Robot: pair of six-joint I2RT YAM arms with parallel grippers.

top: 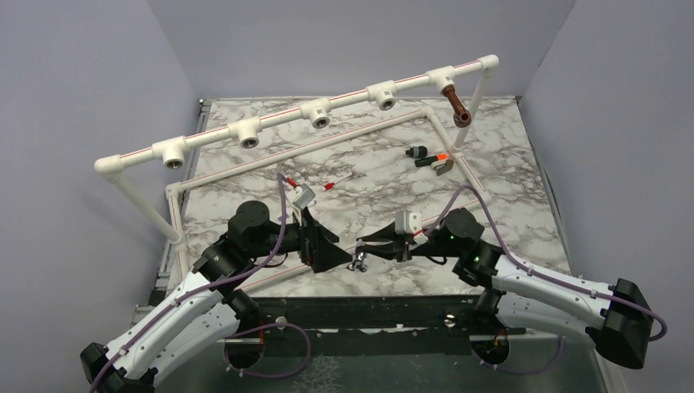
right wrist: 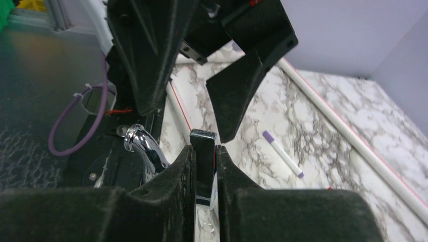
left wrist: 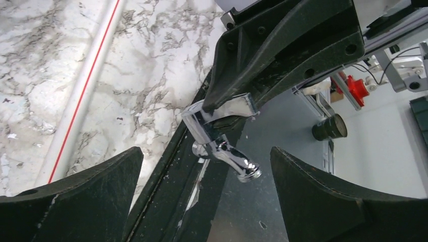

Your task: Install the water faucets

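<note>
- The right gripper (top: 368, 246) is seen from above at lower centre, clamped tight on the chrome faucet (top: 358, 263), which is held over the near edge of the marble tabletop (top: 491, 188).
- The left gripper (top: 340, 250) is placed just left of it, its jaws spread wide toward the faucet, and nothing is held in them.
- The reddish-brown faucet (top: 457, 106) is seen at upper right, attached spout-down under a tee of the white pipe rail (top: 278, 119).
- In the left wrist view, the flat lever handle is pinched by the right gripper's fingers at centre, and the curved spout is pointed down and to the right. The left gripper's own fingers are shown at lower left and lower right, well apart on either side of the faucet and not touching it.
- In the right wrist view, the handle is clamped between the two fingers at bottom centre, with the spout showing just left of them. The left gripper's fingers are seen above, parted. A purple-tipped stick (right wrist: 282, 153) is laid on the marble at right.
</note>
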